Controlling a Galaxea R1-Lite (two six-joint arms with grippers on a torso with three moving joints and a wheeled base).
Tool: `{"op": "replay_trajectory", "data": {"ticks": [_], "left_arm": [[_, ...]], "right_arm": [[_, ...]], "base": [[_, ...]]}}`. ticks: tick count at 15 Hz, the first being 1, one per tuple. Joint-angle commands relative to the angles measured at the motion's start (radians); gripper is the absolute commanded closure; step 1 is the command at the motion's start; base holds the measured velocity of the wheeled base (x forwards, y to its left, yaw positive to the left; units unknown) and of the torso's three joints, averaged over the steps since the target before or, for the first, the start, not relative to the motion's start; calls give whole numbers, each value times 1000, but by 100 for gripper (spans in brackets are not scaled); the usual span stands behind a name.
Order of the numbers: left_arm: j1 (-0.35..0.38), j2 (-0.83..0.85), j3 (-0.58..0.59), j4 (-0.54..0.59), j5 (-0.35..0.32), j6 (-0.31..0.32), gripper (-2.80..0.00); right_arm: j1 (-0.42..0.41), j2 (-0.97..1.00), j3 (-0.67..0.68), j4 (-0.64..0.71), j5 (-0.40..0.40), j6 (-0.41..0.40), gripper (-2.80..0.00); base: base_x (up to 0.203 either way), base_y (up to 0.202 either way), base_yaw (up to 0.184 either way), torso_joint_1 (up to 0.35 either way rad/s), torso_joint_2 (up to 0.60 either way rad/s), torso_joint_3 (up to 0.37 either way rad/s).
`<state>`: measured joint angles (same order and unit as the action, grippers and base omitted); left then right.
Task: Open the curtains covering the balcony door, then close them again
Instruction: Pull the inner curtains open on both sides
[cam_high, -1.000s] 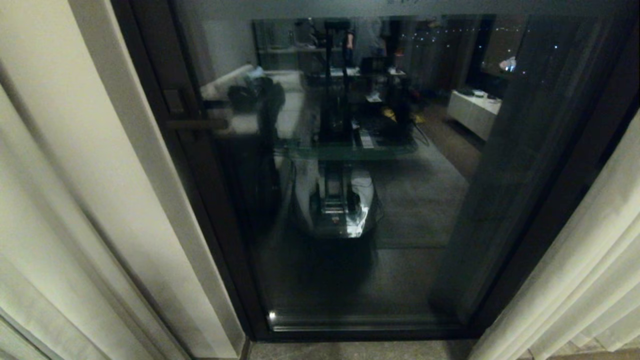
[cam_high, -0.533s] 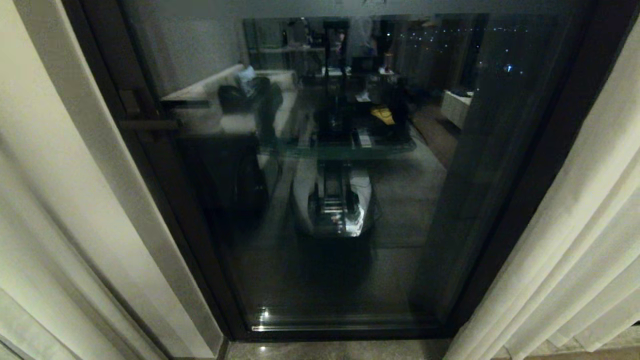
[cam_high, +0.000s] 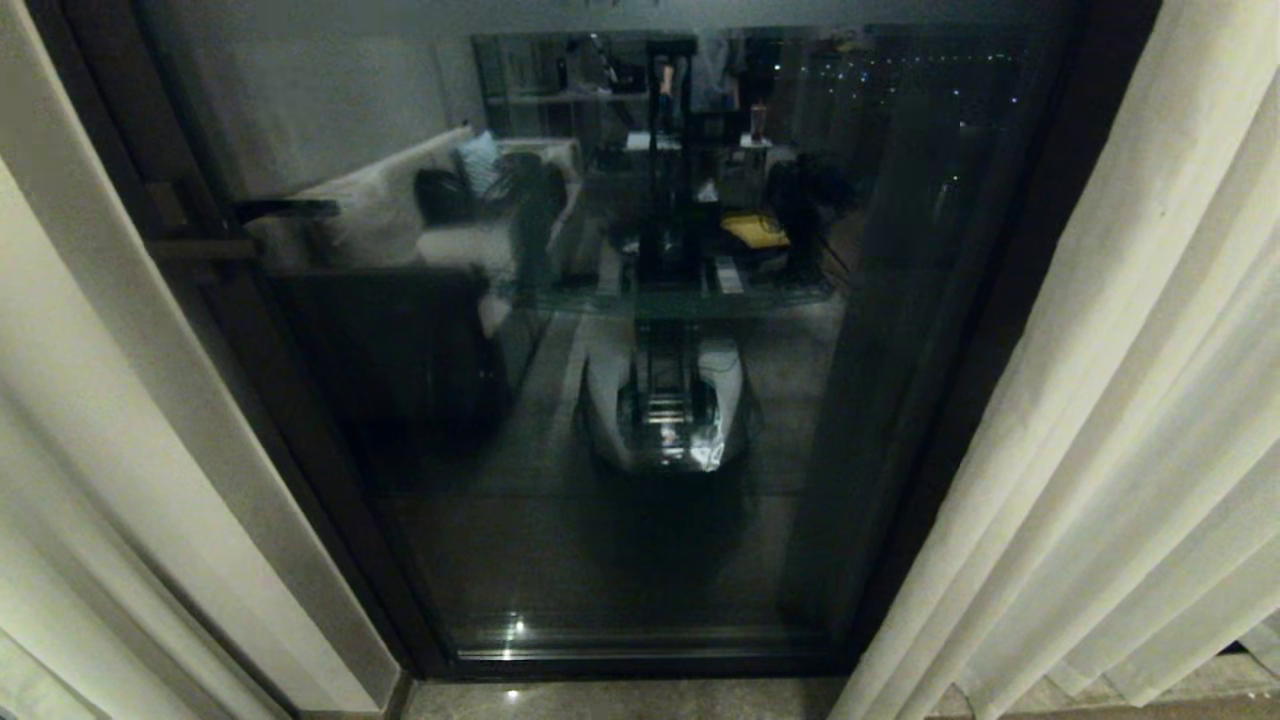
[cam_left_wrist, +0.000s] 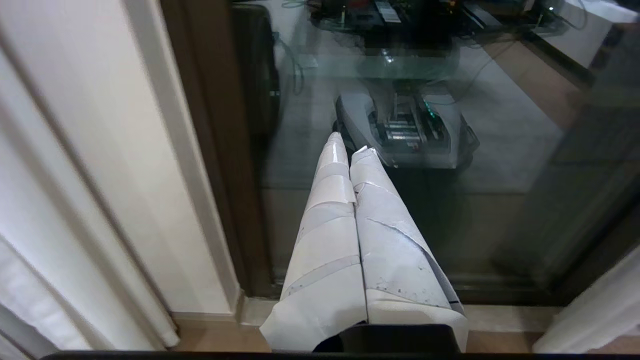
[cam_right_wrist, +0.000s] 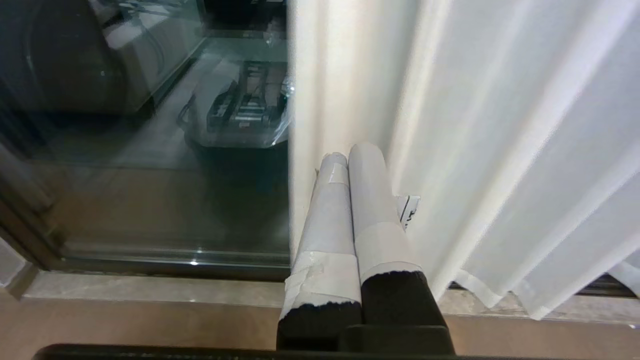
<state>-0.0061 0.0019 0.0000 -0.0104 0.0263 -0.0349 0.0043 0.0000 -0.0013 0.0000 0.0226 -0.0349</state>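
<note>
In the head view, the balcony door (cam_high: 620, 400) is being shown uncovered through the middle of the picture, its dark glass reflecting a dim room with a pale sofa, a glass counter and the robot's own base. The short bar handle (cam_high: 205, 248) is being seen at nine o'clock on the dark frame. The curtains (cam_high: 1120, 420) are being held back to both sides: cream folds at three o'clock and a flatter pale panel at eight o'clock, leaving the whole width of the glass open between them. A strip of stone floor (cam_high: 620, 700) is being shown at six o'clock below the door's bottom rail. Neither arm is being seen here.

In the left wrist view, the left end effector (cam_left_wrist: 348, 141) is being seen with its white-taped fingers pressed together, holding nothing, pointing at the glass and apart from the left drape at nine o'clock.

In the right wrist view, the right end effector (cam_right_wrist: 353, 150) is being seen likewise closed and empty, its taped fingers lying just before the hemmed vertical folds of the right drape; whether cloth is being touched cannot be told.
</note>
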Motion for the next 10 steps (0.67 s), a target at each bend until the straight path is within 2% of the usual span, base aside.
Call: {"op": "replay_trajectory", "data": {"ticks": [1, 2, 10], "left_arm": [[0, -2, 0, 0, 1, 0, 0], [0, -2, 0, 0, 1, 0, 0], [0, -2, 0, 0, 1, 0, 0]], "right_arm": [[0, 2, 0, 1, 0, 0, 0], [0, 2, 1, 1, 0, 0, 0], [0, 1, 0, 0, 0, 0, 0]], "base": [[0, -147, 0, 2, 2, 2], [0, -99, 3, 2, 2, 2], [0, 0, 0, 0, 0, 0]]}}
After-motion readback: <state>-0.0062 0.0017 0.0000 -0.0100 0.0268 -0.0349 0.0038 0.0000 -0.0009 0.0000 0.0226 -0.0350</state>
